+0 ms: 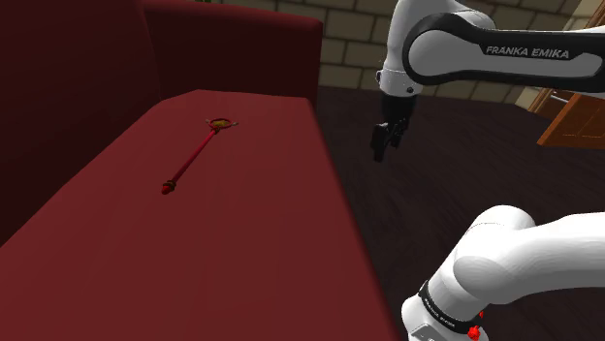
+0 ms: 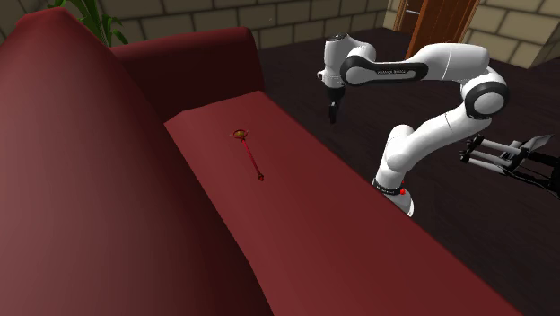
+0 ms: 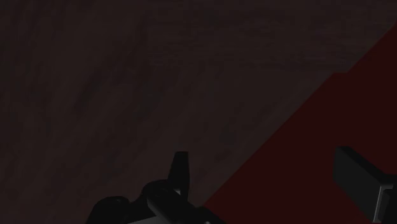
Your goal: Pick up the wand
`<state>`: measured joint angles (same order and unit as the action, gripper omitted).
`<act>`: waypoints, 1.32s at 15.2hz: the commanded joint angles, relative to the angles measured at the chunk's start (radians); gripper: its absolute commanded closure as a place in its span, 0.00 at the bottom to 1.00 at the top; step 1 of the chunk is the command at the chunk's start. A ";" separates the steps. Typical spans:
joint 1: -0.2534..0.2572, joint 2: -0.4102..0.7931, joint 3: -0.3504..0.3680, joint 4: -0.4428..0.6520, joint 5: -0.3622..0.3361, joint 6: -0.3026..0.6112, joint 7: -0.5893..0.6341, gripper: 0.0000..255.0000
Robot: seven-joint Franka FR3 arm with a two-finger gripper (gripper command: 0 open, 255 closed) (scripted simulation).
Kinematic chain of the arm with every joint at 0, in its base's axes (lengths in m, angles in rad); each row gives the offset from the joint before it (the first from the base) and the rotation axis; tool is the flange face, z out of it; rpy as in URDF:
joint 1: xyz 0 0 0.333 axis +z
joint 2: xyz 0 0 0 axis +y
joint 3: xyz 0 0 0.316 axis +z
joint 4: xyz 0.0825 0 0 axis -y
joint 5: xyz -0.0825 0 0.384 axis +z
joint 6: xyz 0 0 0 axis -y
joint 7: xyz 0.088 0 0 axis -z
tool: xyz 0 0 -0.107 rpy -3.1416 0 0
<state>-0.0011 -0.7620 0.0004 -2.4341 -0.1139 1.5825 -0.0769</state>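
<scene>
While wand (image 1: pixel 199 153) lies on sofa (image 1: pixel 242 252) | arm (image 1: pixel 504 48) reads FRANKA EMIKA | fingers (image 3: pixel 181 168) apart

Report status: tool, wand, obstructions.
Tool open, empty, over floor beside sofa. Wand flat on sofa seat, untouched. Nothing between them.

The sofa (image 1: pixel 242 252) had a smooth, matt dark-red covering. The wand (image 1: pixel 197 155) looked faintly glossy, red with a gold-toned head. The floor (image 1: pixel 436 184) showed dark wood grain, and the wall (image 1: pixel 359 24) was stone blocks. The arm (image 1: pixel 528 257) wore smooth, shiny white shells; the end effector (image 1: pixel 385 142) was matt black.
</scene>
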 commanded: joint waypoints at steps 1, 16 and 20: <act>0.000 0.000 0.000 0.000 0.000 0.000 0.000 0.00; 0.062 0.452 0.194 0.422 0.127 0.047 0.283 0.00; 0.076 0.588 0.236 0.579 0.124 0.033 0.358 0.00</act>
<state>0.0699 -0.2064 0.2242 -1.8962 0.0105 1.6224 0.2591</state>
